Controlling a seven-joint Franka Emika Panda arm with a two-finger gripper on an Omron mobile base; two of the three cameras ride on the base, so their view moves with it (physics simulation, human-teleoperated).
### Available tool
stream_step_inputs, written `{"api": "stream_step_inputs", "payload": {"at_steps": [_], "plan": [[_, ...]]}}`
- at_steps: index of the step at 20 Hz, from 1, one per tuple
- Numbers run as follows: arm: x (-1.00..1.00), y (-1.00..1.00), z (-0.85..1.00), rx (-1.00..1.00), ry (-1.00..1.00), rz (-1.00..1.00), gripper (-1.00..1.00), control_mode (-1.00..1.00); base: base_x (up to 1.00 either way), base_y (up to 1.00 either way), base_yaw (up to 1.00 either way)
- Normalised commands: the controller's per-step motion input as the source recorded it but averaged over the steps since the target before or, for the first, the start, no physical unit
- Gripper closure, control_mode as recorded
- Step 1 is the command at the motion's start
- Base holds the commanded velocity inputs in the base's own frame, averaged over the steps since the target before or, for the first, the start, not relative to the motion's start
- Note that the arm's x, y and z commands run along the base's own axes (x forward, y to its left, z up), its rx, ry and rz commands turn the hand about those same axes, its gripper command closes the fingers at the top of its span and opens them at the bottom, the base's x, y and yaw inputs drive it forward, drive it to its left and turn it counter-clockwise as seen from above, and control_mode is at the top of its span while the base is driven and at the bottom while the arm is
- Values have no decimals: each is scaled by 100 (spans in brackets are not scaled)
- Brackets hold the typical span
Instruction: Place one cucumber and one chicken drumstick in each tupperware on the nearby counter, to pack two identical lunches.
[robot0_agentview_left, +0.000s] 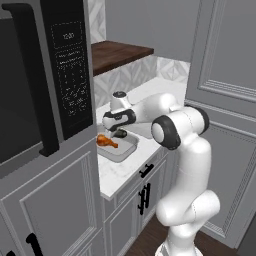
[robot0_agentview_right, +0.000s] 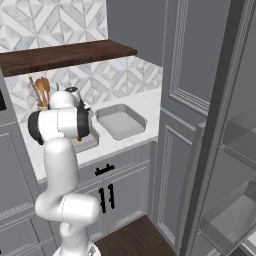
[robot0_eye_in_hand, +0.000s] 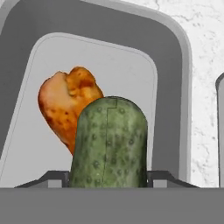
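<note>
We have the gripper (robot0_agentview_left: 119, 132) low over the near tupperware (robot0_agentview_left: 126, 151) on the counter (robot0_agentview_left: 117, 172). In the hand view the cucumber (robot0_eye_in_hand: 109, 146) stands straight up between our two fingers (robot0_eye_in_hand: 54, 178), which sit pressed against its lower sides; we read this as a clamp on the cucumber, its rounded tip pointing away from the hand. Just beyond the fingertips and a little to one side, the chicken drumstick (robot0_eye_in_hand: 68, 107) lies on the floor of the tupperware, partly hidden behind the cucumber. From the left base view the drumstick sits in the container beside the fingers. The second tupperware (robot0_agentview_right: 120, 123) rests farther along the counter, well apart from the fingers, nothing visible inside it.
</note>
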Motion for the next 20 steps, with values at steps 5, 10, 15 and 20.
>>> {"api": "stream_step_inputs", "payload": {"at_steps": [5,10,15,20], "plan": [[0,0,-9,0,0,3,100,-100,0,0,0],[0,0,-49,0,-1,1,100,-100,0,0,0],[0,0,-1,0,-1,0,100,-100,0,0,0],[0,0,0,0,0,0,-100,-100,0,0,0]]}}
